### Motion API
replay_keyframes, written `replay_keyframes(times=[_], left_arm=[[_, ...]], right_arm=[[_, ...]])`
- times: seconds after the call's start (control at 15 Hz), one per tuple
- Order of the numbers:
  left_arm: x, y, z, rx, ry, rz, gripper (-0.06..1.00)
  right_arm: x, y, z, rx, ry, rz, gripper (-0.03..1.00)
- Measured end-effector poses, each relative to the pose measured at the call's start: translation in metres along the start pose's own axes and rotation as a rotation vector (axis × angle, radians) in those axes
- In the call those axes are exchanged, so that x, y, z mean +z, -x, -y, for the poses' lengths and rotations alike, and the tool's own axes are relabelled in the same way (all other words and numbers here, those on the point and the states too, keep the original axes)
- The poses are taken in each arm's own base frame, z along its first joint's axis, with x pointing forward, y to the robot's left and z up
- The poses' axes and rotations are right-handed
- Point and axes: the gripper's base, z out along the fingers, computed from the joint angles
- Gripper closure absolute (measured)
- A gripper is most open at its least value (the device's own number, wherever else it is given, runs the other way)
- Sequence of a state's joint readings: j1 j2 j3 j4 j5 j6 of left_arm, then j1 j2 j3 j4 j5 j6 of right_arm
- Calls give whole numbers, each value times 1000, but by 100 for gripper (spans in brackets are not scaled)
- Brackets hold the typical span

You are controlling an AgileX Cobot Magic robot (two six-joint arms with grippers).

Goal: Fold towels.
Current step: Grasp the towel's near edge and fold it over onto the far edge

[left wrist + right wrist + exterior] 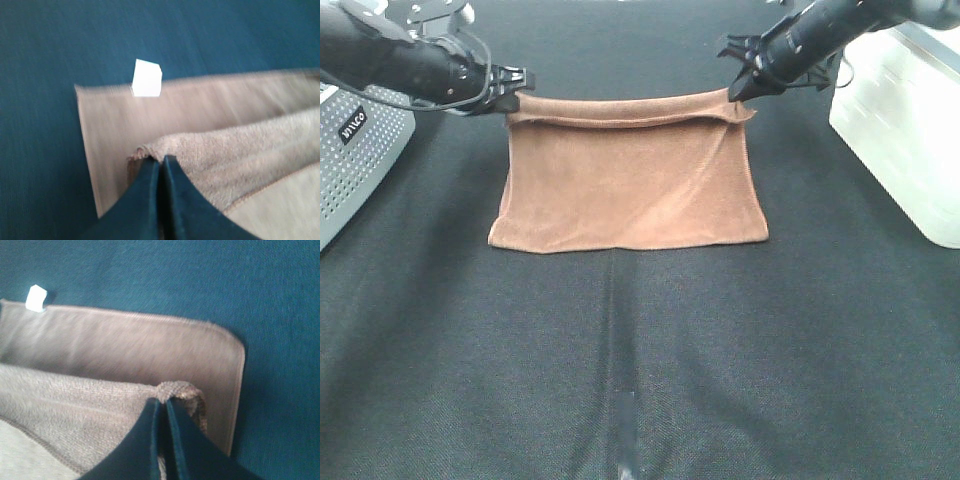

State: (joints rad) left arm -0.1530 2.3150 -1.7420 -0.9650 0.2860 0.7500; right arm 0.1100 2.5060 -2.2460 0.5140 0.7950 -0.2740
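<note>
black woven cloth-covered table (640,400) is the work surface, and the brown rust-tinted rectangular terry towel (630,190) sits mid-table towards the far side. its near edge lies flat on the cloth, while the far edge is raised and pulled taut between the two arms. white translucent plastic bin (905,120) is on the right and grey perforated metal basket (355,150) on the left. both are off the towel, so the sweep path over it looks unobstructed. left gripper (517,88) is fully closed, pinching the towel's left raised corner. right gripper (738,92) is also fully closed, on the right raised corner. wrist views confirm this: left tips (160,162) and right tips (161,402) each have a nub of terry bunched between closed jaws, with a flat layer of towel lying underneath. my read is that a grip at each corner keeps the held hem straight and level, so it can be carried over the flat layer and land square for a half fold. the sag between the corners is small, so tension looks about right. small white fabric tag (146,78) sticks out from the hem of the flat layer, also visible at (36,298). it's a handy marker for edge alignment.
</note>
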Motion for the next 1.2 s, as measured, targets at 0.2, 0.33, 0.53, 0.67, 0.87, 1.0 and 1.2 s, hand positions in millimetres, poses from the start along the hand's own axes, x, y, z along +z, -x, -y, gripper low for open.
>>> replay_keyframes(times=[0.2,0.33,0.53,0.67,0.87,1.0,1.2], left_arm=[[27,8,-7,15,9,58,94],[43,5,-14,18,31,84,94],[52,-4,-20,13,56,81,94],[56,-10,-23,10,63,73,93],[56,-6,-22,11,66,89,65],[56,-8,-21,11,48,69,35],[50,-9,-14,95,-13,-14,17]], right_arm=[[28,-7,13,-19,-13,6,97],[42,-10,20,-18,-33,46,97],[50,-13,24,-32,-37,61,97],[54,-15,25,-27,-22,69,95],[57,-16,25,-31,-10,77,59],[55,-15,24,-32,-9,82,32],[34,-8,13,-83,7,11,22]])
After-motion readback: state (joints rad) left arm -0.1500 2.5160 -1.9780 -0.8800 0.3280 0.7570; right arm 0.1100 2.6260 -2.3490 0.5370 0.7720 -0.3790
